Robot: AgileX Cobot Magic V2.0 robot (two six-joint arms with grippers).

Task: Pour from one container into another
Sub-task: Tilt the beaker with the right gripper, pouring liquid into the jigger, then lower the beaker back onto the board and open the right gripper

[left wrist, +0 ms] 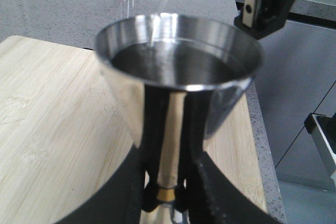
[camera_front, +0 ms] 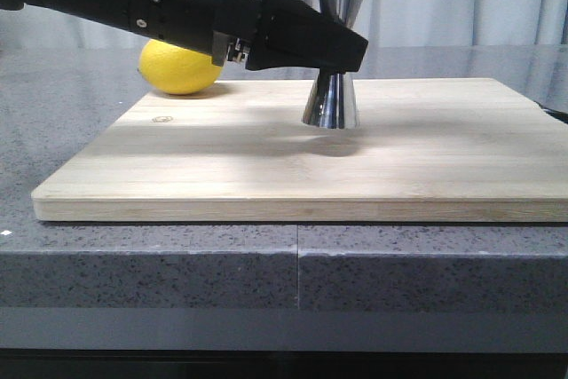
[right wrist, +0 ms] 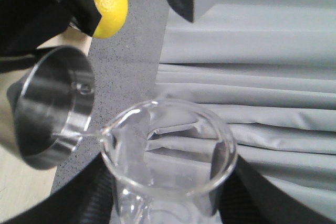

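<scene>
1. Your left gripper [camera_front: 342, 51] is clamped on the waist of the tall shiny steel hourglass jigger [camera_front: 331, 102]. In the left wrist view its black fingers [left wrist: 202, 182] close on the thin gold band, and the jigger is held upright above the pale wooden cutting board [camera_front: 266, 157].

2. Your right gripper [right wrist: 163, 203] holds the small clear glass beaker [right wrist: 168, 150] around its body, the dark fingers pressing either side of the glass.

3. The relation that matters: the beaker is tipped, its pour lip [right wrist: 107, 132] pointing at the jigger's open upper cup [left wrist: 181, 56] and sitting just above and beside the rim. A thin clear stream [left wrist: 156, 3] falls inside the near wall of the cup.

4. The cup looks already well filled with liquid, so I judge the pour is near its end.

5. Keep the lip over the mouth as you right the beaker; drift outward would spill down the steel cone.

6. A yellow lemon [camera_front: 180, 68] lies behind the board, well apart from the pour.
</scene>
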